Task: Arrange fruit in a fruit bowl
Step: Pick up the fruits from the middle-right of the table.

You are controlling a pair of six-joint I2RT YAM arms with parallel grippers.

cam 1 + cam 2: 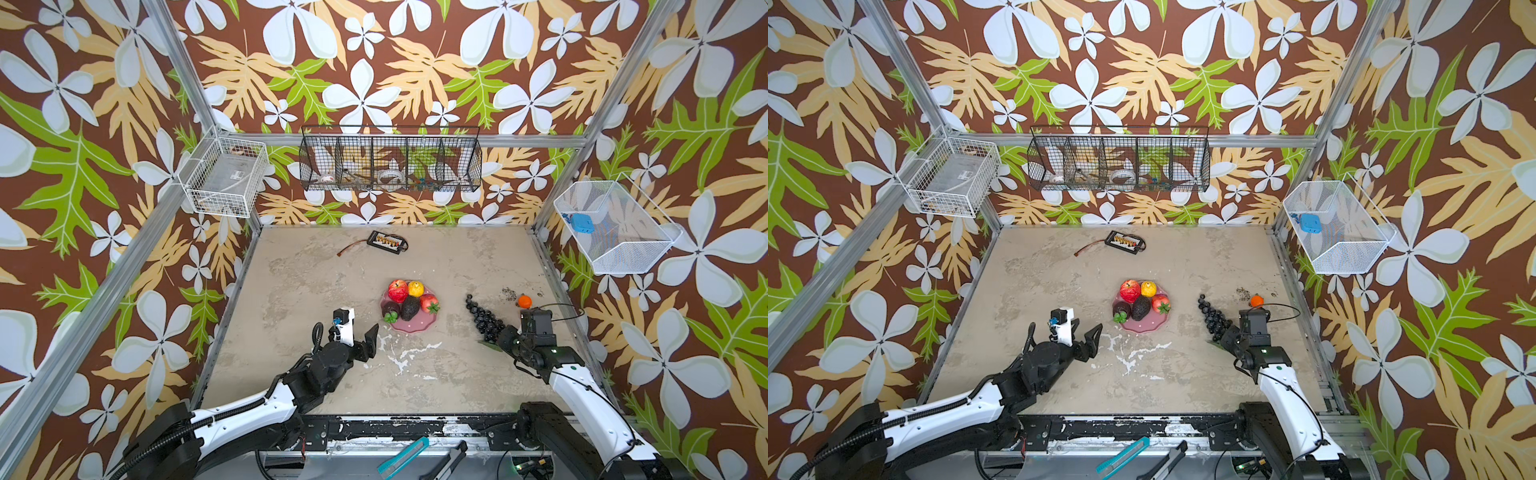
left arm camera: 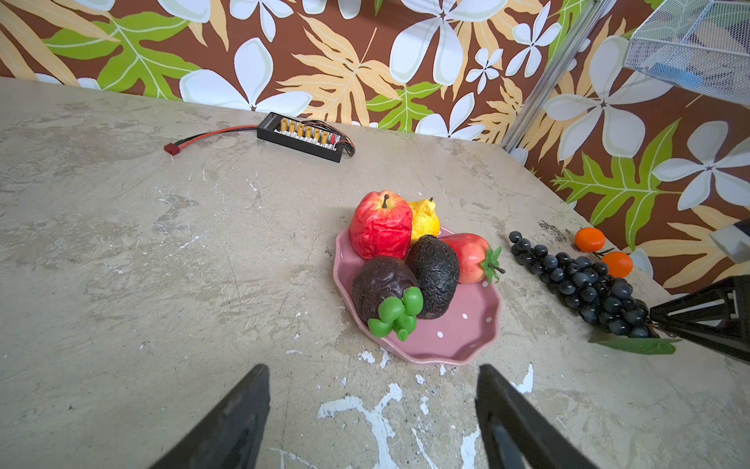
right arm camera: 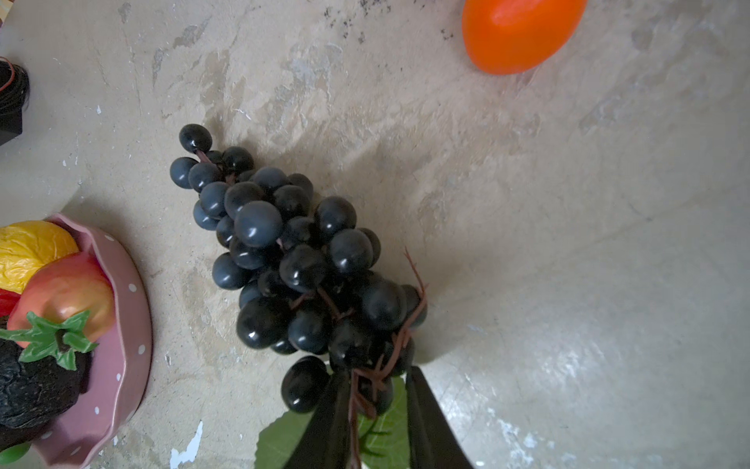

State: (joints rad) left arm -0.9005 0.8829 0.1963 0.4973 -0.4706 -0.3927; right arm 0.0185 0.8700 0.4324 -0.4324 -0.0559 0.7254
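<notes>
A worn grey bench [image 1: 316, 291] sits inside walls papered with leaves and flowers. The bowl [image 2: 458, 329] stands mid-bench. Apple, pear, strawberry, avocado and a purple fruit crowd its far side, and its near part is bare. The grapes [image 3: 284, 251] lie on the bench apart from the bowl, on its right, with two oranges [image 2: 589, 239] just past them.

The right tool [image 3: 377, 375] straddles the bunch's stem end, jaws narrow around the brown stem [image 3: 401, 337]. Whether they already bite I cannot tell. The left tool [image 2: 372, 367] hangs spread and empty just before the bowl.

The step in hand looks to be taking the grapes. A firm pinch on the stem and the last grapes should serve best, not one on the leaf [image 3: 284, 438] beneath alone. The bunch looks floppy, so lift it high enough for its hanging tip to clear the scalloped rim. Then lay it across the bare part, clear of the strawberry.
</notes>
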